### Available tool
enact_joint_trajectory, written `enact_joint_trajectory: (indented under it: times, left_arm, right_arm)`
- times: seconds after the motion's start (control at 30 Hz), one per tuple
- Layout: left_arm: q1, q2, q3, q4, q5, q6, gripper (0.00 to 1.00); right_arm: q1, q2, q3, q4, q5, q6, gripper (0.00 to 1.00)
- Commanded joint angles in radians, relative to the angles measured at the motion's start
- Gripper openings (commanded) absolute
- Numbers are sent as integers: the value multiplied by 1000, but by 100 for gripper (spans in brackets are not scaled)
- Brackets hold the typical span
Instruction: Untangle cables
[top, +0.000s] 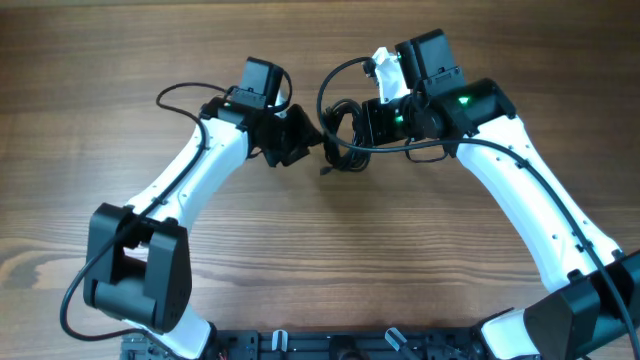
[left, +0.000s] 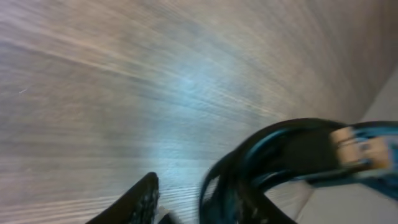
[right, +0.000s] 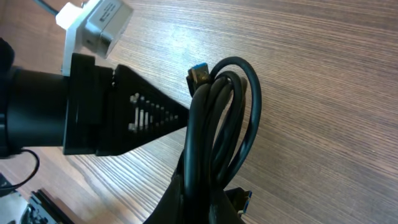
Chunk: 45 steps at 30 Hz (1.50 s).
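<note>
- the left arm and the right arm start at the near edge of the counter and bend in toward each other.
- the left end effector points to the right. the tip of one of its fingers is right at the side of the cables. i cannot tell if its fingers are apart or pressed on the cords.
- the right end effector points to the left, just across from it. its fingers are squeezed tight on one end of the cables.
- the cables are thin black cords wound in a small ring of a few loops. the ring sits between the two end effectors, near the middle of the counter, and pokes out past the right one's fingers.
- a small plug with a bit of blue peeks out at the far end of the ring.
- in the left wrist view the ring looks close and blurry.
- the brown wooden counter goes on behind it all.
</note>
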Motion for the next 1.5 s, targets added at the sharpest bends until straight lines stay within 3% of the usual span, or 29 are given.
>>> enact_joint_trajectory:
  times: [0.0, 0.1, 0.13, 0.3, 0.5, 0.87, 0.97, 1.23, 1.47]
  left_arm:
    - [3, 12, 3, 72, 80, 42, 49]
    - [5, 12, 3, 138, 170, 168, 45]
    - [32, 6, 7, 147, 166, 236, 28]
    - [153, -45, 8, 192, 92, 159, 4]
    - [151, -44, 8, 325, 126, 138, 4]
    - [96, -44, 7, 334, 172, 179, 4]
    - [89, -44, 7, 325, 220, 177, 4]
    - [87, -43, 6, 191, 187, 176, 4]
    - [87, -43, 6, 131, 328, 153, 4]
  right_arm:
    - [1, -12, 13, 10, -29, 16, 4]
    - [1, -12, 13, 9, -29, 16, 4]
    - [1, -12, 13, 5, -29, 16, 4]
    - [2, -12, 12, 4, -29, 34, 4]
    - [6, -11, 11, 7, -76, 40, 4]
    - [6, -11, 11, 22, -163, 33, 4]
    - [6, -11, 11, 25, -163, 34, 4]
    - [6, -11, 11, 45, -151, 71, 4]
    - [5, 16, 11, 141, -152, 154, 4]
